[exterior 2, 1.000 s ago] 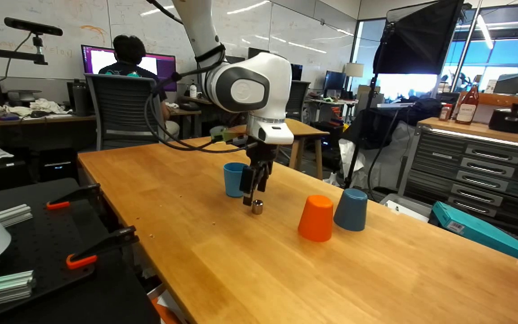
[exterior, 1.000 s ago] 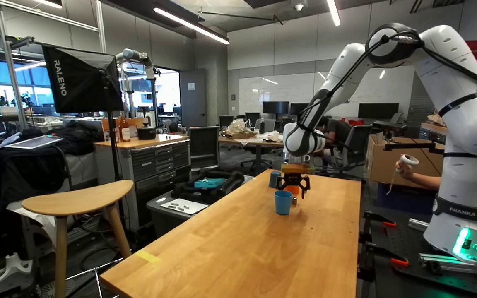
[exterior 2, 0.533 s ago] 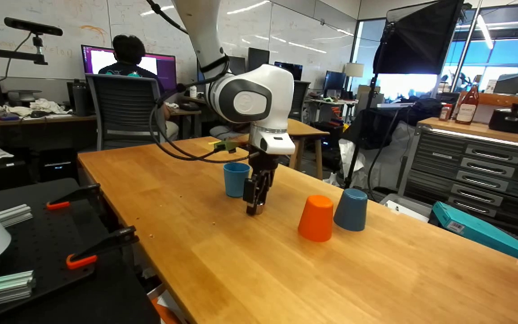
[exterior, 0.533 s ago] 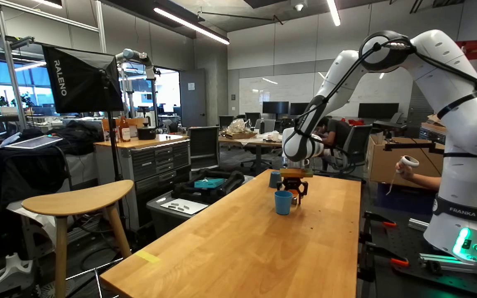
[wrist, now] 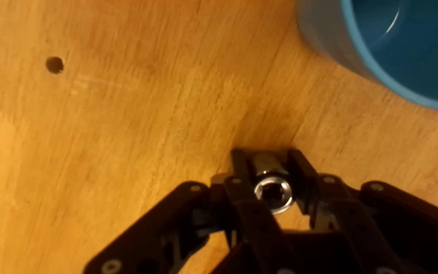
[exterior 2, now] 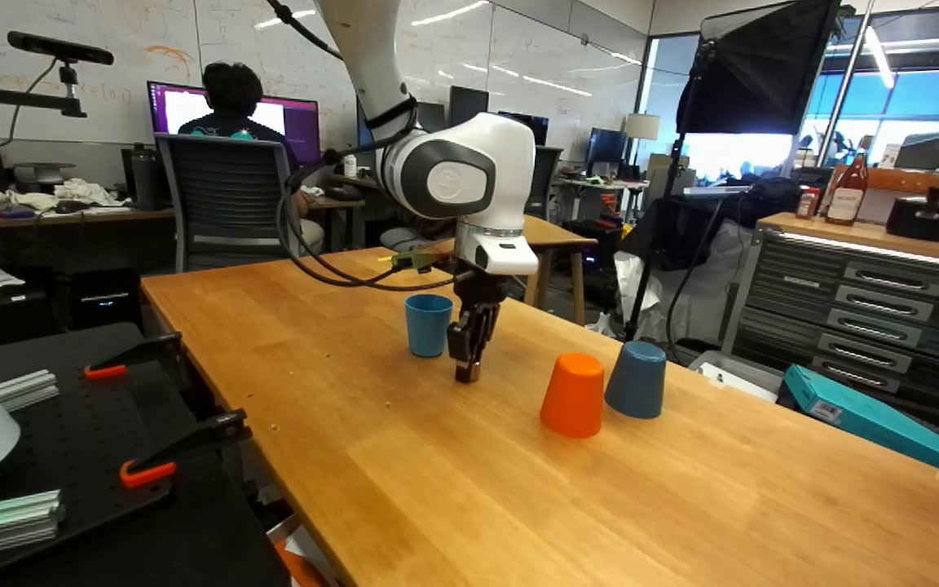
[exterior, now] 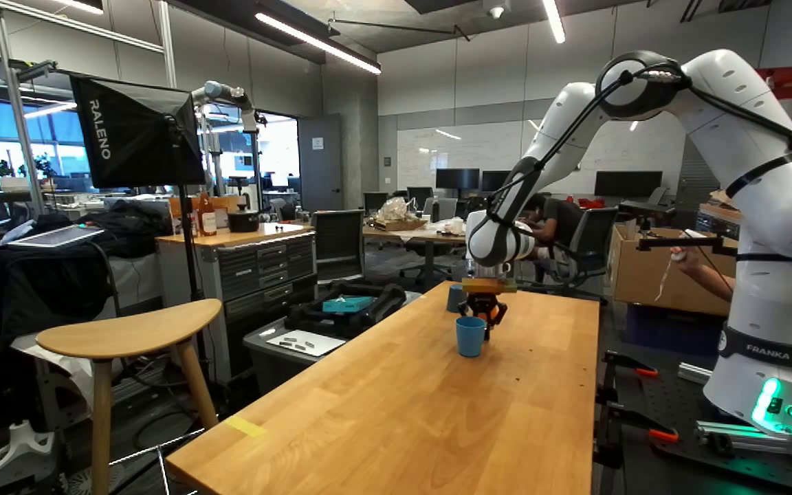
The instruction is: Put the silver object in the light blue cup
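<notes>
Wrist view: tool point(wrist: 266, 161) narrow, silver object point(wrist: 272, 180) pinched between its jaws, a shiny short metal cylinder with hollow end; smooth light blue cup point(wrist: 386, 49) upright just beside the tool, grainy wood worktop point(wrist: 127, 133) below. In an exterior view, orange cup point(exterior 2: 571, 395) and darker blue cup point(exterior 2: 637, 379), both tapered and upside down, sit across the tool from the light blue cup, person point(exterior 2: 233, 102) and whiteboard point(exterior 2: 131, 90) beyond. In an exterior view, light blue cup partly blocks the tool's tips; well off from the tool, wood-topped stool point(exterior: 128, 330), black softbox point(exterior: 138, 134), gray wall point(exterior: 416, 82).
</notes>
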`<state>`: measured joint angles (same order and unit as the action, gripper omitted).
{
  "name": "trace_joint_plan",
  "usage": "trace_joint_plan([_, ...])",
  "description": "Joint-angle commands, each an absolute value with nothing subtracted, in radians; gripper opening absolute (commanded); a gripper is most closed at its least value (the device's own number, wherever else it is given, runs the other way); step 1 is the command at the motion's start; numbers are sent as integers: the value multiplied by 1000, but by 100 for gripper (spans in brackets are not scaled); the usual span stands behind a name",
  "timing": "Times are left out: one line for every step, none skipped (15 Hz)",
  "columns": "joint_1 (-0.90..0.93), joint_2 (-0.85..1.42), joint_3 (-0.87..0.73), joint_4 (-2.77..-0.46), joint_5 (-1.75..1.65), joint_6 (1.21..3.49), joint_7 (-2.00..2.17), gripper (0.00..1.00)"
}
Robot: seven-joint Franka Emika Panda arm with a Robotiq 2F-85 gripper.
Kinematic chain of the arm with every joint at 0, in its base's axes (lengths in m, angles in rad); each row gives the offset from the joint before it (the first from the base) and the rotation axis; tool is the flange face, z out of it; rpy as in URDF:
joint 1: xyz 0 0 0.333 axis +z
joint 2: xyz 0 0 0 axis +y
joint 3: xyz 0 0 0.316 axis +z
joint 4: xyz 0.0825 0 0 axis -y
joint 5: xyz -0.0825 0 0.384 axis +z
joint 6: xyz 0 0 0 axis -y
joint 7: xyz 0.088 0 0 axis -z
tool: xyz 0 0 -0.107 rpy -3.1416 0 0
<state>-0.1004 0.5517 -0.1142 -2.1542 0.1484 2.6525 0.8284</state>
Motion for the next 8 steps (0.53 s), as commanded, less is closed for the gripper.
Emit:
trace_joint_plan([-97,449,-104,-2186,192,2544,748,14])
trace_joint_plan([-97,419,-96,-2197,198,2512,726,14])
trace_joint_plan([-94,375,-90,-2217,204,2483,706,14])
trace_joint_plan([-89,338,-86,-2229,213,2453,688,14])
trace_joint_plan([-83,300,-85,-2239,220,2422,677,14])
trace_joint_plan([-77,265,-83,-2246,226,2390,669,14])
trace_joint_plan([-69,239,-83,-2248,227,2363,669,14])
trace_joint_plan([-62,213,-82,-2252,228,2345,671,14])
